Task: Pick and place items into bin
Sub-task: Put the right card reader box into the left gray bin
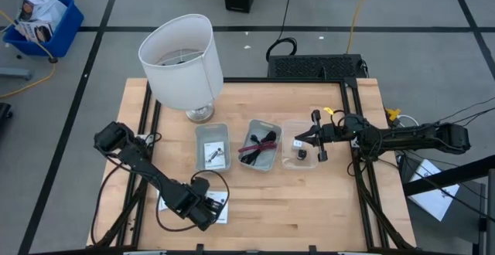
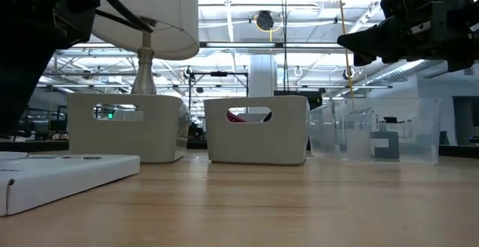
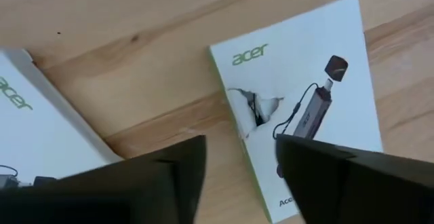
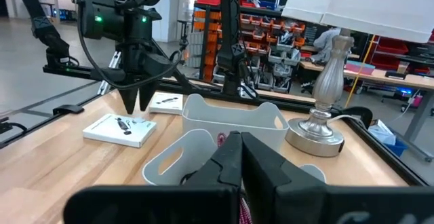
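The white lamp [image 1: 182, 62] stands at the table's [image 1: 255, 209] far edge, three bins in a row just in front of it. The left gripper [image 1: 207, 209], jaws apart and empty, hovers over white Acer packets [image 3: 298, 95] nearer than the bins. The right gripper [image 1: 300, 139], clenched empty, hangs above the clear bin [image 1: 303, 153].

Under my left gripper [image 3: 237, 176], a white packet [image 3: 305, 95] reads "acer" in green. A second packet [image 3: 34, 129] beside it shows part of the same word.

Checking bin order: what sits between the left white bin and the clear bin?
In the high view, the middle white plastic bin, holding black and magenta coiled cables.
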